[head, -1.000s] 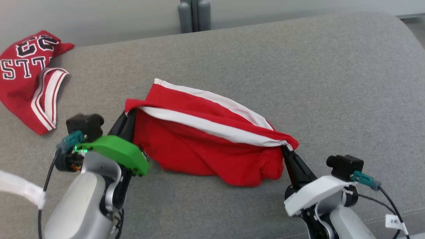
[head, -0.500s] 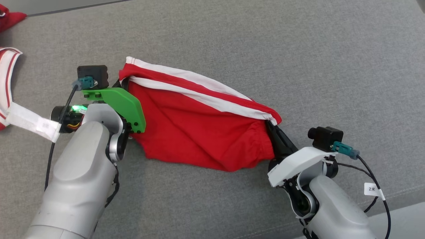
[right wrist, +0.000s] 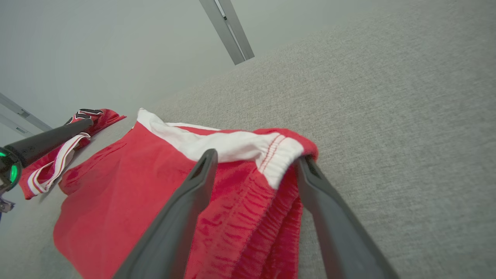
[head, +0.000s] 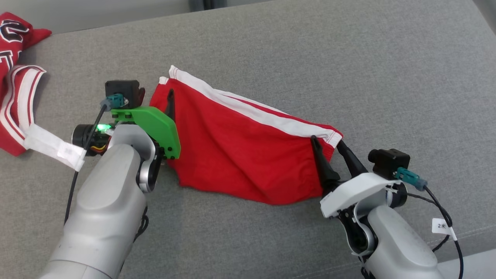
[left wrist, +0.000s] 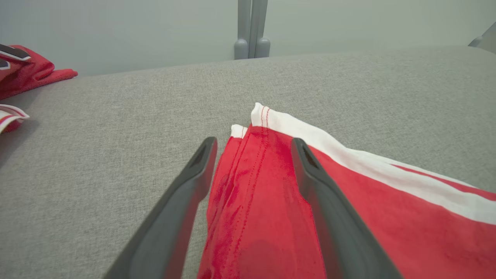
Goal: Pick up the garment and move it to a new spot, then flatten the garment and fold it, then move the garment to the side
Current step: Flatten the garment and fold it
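Item one, red shorts (head: 240, 155) with a white side stripe and a gathered elastic waistband: I see them lying slack on the grey upholstered surface (head: 348, 69), stretched as a long, creased band between my two arms, the white stripe running along the far edge. Item two, left tool (left wrist: 254, 142): jaws spread wide and gripping nothing. In the left wrist view one finger (left wrist: 182, 205) lies on the bare upholstery just beside the hem, and the other rests on top of the red cloth, with the white-tipped corner of the shorts just past the fingertips. Item three, right tool (head: 326, 140): also spread wide, holding nothing. Its two fingers stand either side of the bunched waistband end, where the white stripe folds over the red elastic. I cannot tell whether the fingers touch the cloth there. Item four, green mount (head: 155, 124) on the left wrist, a green light glowing beside it. Item five, a second garment, a red jersey (head: 15, 77) with white trim and black-and-white lettering, crumpled at the far left edge of the surface, well apart from the shorts. Item six, a white paper tag (head: 441, 226) on the right arm's cable, and a white strap (head: 54, 149) round the left arm's cable.
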